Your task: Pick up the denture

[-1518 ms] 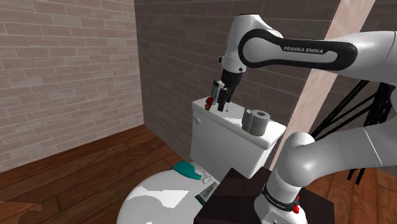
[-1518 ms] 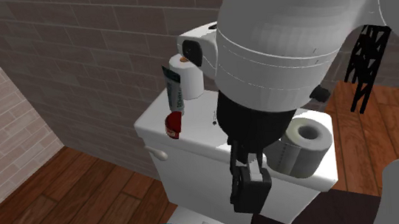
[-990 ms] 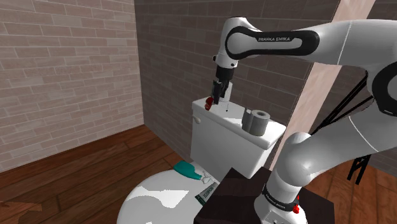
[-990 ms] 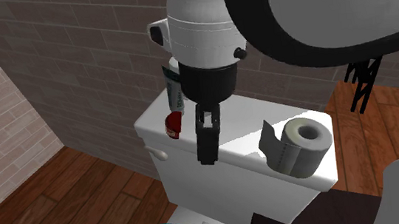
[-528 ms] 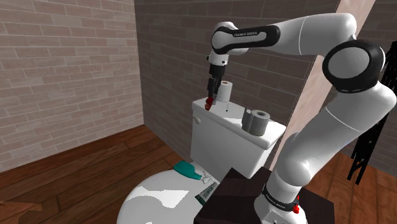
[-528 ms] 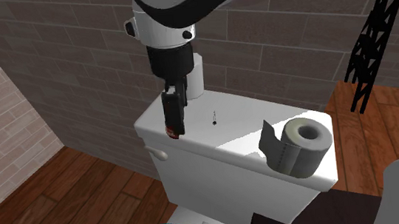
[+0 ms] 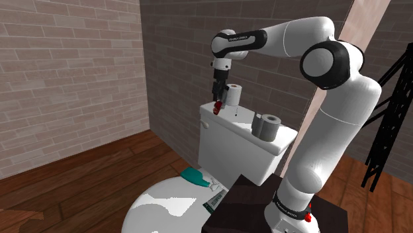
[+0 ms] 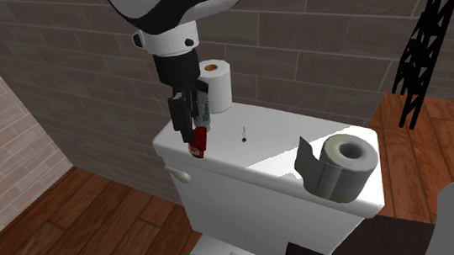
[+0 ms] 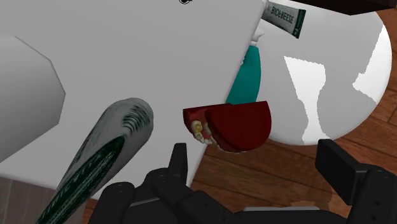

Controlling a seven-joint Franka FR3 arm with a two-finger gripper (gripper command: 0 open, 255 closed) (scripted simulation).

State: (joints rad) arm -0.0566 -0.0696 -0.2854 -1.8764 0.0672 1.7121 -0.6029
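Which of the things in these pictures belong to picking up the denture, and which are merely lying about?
Job in hand:
- dark red denture with yellowish teeth, at the white tank lid's edge
- open black fingers, not yet closed on it

Lying about:
- green-and-white tube
- upright white paper roll
- grey paper roll standing upright
- teal object on the white toilet seat

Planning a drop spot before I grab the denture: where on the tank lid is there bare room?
The bare stretch of tank lid lies between the denture and the grey toilet roll, around a small dark mark. The denture's end is crowded: toothpaste tube, white roll and the open pincer cluster there.
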